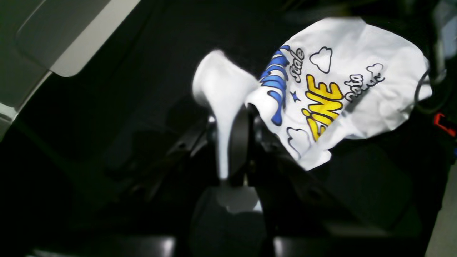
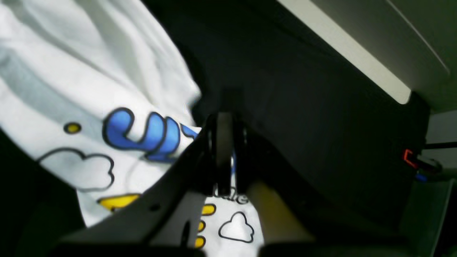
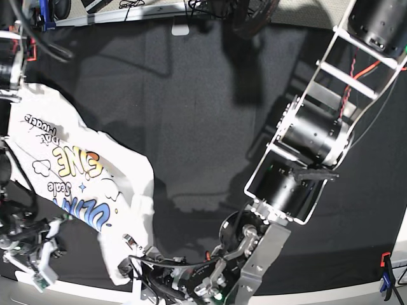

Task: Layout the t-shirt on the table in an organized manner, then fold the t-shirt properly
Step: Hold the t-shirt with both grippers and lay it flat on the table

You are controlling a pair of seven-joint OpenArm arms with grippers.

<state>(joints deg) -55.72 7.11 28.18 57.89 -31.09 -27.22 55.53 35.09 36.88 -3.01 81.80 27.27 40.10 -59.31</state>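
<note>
The table (image 3: 210, 114), dressed in black cloth and clamped with an orange and blue clamp (image 3: 385, 274) at its right edge, bears the t-shirt (image 3: 82, 171) along its left side, print up and rumpled, the wide middle and right of the cloth showing bare.

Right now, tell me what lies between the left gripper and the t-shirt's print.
Only white cloth of the t-shirt, pinched in the shut left gripper; the left wrist view shows it.
</note>
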